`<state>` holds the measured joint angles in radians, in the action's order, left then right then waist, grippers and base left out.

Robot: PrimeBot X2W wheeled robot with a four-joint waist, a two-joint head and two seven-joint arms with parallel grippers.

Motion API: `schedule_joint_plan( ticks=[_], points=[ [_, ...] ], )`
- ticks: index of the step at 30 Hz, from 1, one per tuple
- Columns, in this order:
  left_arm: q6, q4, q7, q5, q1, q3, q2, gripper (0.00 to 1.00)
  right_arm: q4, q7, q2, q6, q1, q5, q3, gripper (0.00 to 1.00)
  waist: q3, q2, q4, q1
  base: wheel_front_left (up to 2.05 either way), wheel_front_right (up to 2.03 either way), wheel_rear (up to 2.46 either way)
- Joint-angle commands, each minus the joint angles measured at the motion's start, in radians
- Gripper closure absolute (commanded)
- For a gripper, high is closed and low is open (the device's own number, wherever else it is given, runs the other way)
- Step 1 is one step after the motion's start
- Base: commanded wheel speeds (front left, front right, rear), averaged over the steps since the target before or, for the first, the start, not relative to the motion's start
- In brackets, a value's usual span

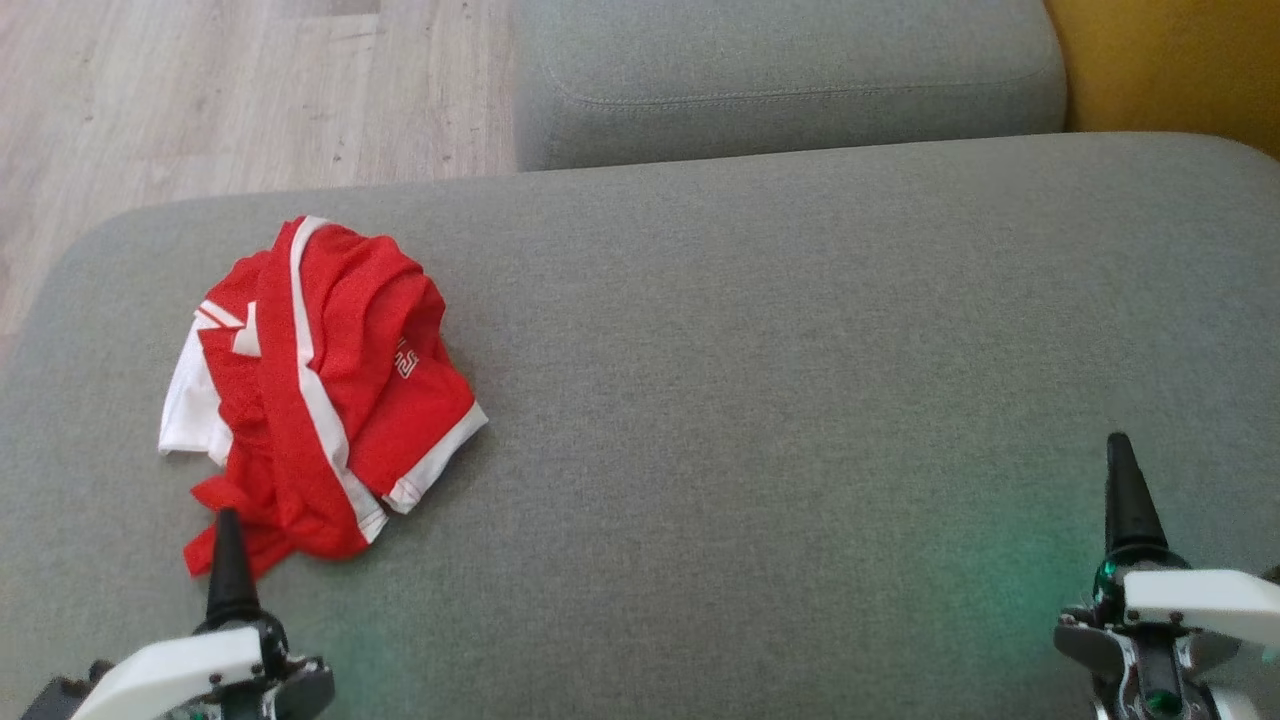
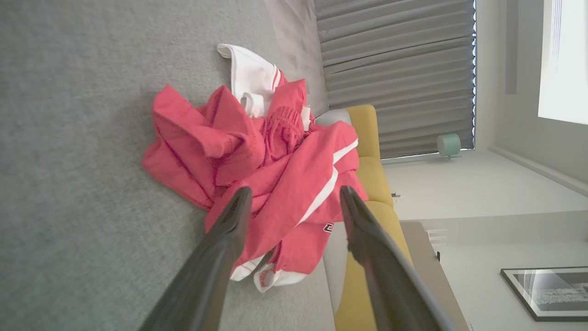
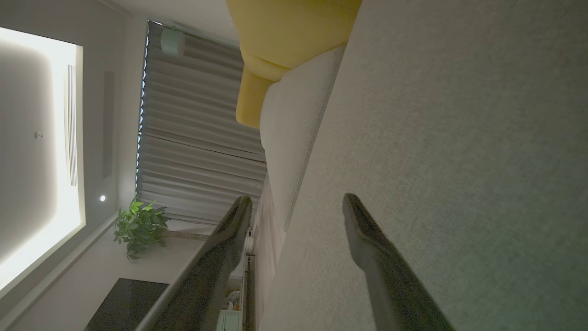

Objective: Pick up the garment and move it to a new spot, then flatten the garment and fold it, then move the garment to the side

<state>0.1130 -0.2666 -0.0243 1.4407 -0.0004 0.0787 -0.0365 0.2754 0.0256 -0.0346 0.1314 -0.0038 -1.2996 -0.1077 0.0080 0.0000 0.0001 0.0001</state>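
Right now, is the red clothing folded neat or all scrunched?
Scrunched. The garment lies in a crumpled heap on the grey cushion, layers bunched and twisted.

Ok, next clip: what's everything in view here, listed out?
garment: one, red with white trim, crumpled on the large cushion's left part
large cushion: one, grey, under the garment
smaller cushion: one, grey, behind the large one
yellow seat: one, yellow, far right corner
floor: one, pale wood, far left
pleated curtain: one, grey, background
potted plant: one, green, by the curtain
left gripper: one, dark fingers, open, empty, by the garment
right gripper: one, dark fingers, open, empty, over bare cushion
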Motion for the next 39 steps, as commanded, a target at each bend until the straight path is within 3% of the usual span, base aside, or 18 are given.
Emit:
schedule_joint_plan(
  ticks=[1,24,39],
  points=[
    [-0.001,0.042,0.008,-0.018,-0.054,0.016,-0.007,0.0,-0.044,-0.011,-0.006,0.0,-0.052,0.024,0.008,0.0,0.0,0.0,-0.001,0.0,0.0,0.0,0.0],
    [-0.022,0.122,0.076,-0.525,-0.085,-0.107,-0.013,0.0,-0.107,-0.079,-0.009,0.0,-0.08,0.513,0.065,0.0,0.024,0.0,-0.014,0.0,0.0,0.0,0.0],
    [-0.053,0.134,0.121,-0.75,-0.099,-0.189,-0.047,0.0,-0.13,-0.123,-0.01,0.0,-0.091,0.767,0.111,0.0,0.033,0.0,-0.019,-0.0001,0.0,0.0,0.0]
  ],
)
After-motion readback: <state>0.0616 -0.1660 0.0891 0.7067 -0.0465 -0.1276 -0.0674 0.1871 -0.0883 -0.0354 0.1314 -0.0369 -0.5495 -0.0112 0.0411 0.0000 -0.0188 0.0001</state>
